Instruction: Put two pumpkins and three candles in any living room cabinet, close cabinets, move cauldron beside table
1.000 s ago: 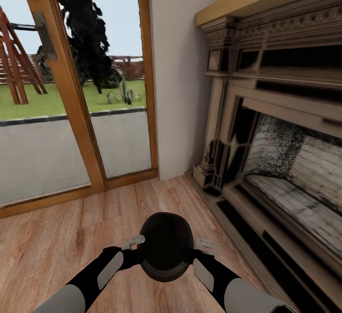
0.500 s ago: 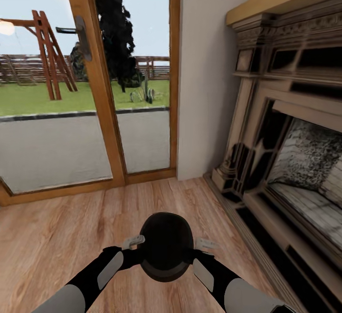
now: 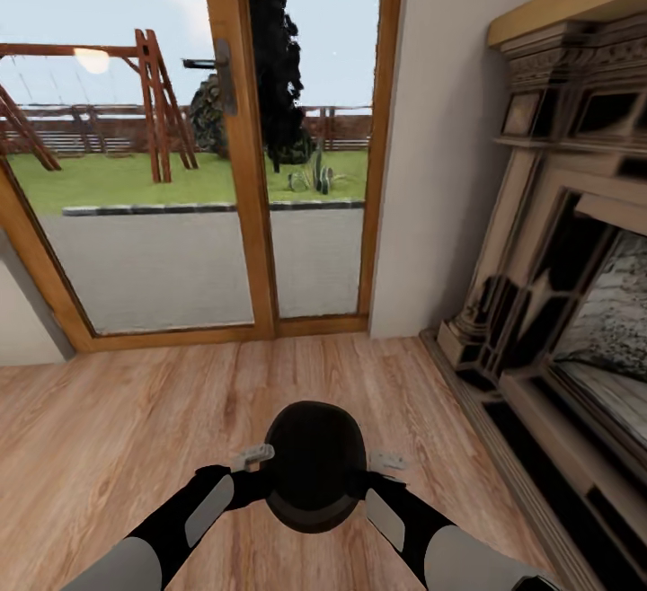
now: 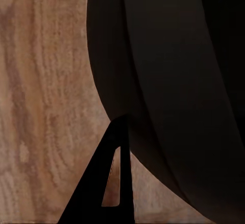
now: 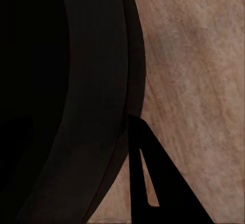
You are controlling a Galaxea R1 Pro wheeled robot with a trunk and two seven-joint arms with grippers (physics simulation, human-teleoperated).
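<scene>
both hands are visible beside the black cauldron (image 3: 314,465), holding it between them. the cauldron sits between the left hand (image 3: 261,474) and right hand (image 3: 368,476), above the wooden floor (image 3: 117,429), near the fireplace (image 3: 566,304).

**Right wrist view: cauldron wall and pincer finger**

The cauldron's (image 5: 66,96) black curved wall spans one side. One dark triangular finger (image 5: 153,183) of the right pincer lies against its outer surface. Wood-grain floor (image 5: 199,70) shows beyond, blurred.
</scene>
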